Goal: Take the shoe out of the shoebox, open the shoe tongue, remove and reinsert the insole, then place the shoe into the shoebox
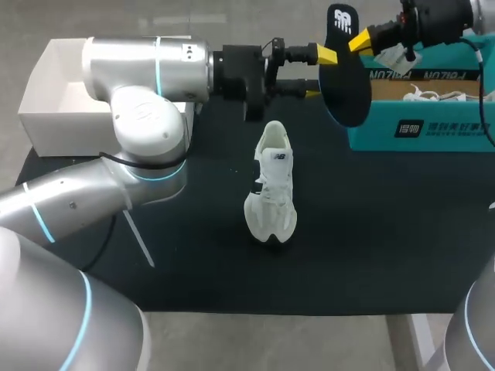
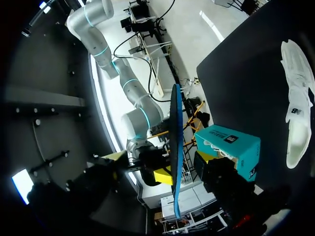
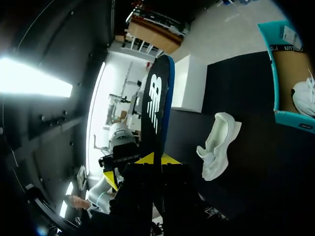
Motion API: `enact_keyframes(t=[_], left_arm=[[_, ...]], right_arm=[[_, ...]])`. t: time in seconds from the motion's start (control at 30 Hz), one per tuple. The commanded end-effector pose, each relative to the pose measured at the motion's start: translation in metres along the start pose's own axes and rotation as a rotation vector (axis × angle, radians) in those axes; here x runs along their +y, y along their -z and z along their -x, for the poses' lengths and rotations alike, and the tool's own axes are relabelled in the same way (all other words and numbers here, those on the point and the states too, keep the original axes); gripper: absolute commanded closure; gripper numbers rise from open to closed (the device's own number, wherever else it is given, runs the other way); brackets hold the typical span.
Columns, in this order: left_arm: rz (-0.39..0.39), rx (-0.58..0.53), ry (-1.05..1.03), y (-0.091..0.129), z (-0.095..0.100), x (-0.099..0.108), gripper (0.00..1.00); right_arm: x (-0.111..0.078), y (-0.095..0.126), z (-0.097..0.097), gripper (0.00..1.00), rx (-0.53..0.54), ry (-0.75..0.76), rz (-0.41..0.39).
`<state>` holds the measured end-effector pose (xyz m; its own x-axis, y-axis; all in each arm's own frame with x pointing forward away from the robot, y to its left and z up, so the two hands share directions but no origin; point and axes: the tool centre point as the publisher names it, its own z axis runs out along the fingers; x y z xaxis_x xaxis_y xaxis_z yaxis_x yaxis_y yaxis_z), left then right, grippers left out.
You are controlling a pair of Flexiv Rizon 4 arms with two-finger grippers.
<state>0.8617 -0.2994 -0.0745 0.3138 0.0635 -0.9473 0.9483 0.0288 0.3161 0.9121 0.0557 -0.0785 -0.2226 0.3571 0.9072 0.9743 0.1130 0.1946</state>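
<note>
A white shoe (image 1: 272, 185) (image 2: 298, 108) (image 3: 216, 145) stands upright in the middle of the black mat. The black insole (image 1: 344, 73) (image 2: 176, 142) (image 3: 155, 105) hangs in the air above the mat's far side, next to the teal shoebox (image 1: 421, 127) (image 2: 229, 145) (image 3: 275, 64). My right gripper (image 1: 360, 40) (image 3: 152, 159) is shut on one end of the insole. My left gripper (image 1: 319, 73) (image 2: 160, 157) faces the insole from the left. It is open, with one finger on each side of the insole's edge and gaps showing.
A second white shoe (image 1: 433, 97) (image 3: 305, 96) lies inside the shoebox at the back right. A white open box (image 1: 46, 100) (image 3: 189, 83) stands at the back left, behind my left arm. Bare mat (image 1: 371, 232) surrounds the shoe.
</note>
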Motion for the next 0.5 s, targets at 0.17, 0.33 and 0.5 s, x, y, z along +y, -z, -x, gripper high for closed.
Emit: enact_keyframes(t=[0.17, 0.33, 0.5], left_arm=[[0.024, -0.015, 0.020, -0.013, -0.010, -0.003, 0.56], [0.062, -0.026, 0.025, -0.021, -0.016, -0.004, 0.64], [0.112, -0.024, 0.022, -0.027, -0.019, -0.003, 0.76]], right_arm=[[0.007, -0.004, 0.000, 1.00, -0.021, -0.021, -0.178], [0.010, -0.006, 0.001, 1.00, -0.024, -0.037, -0.164], [0.011, -0.009, 0.000, 1.00, -0.026, -0.050, -0.134]])
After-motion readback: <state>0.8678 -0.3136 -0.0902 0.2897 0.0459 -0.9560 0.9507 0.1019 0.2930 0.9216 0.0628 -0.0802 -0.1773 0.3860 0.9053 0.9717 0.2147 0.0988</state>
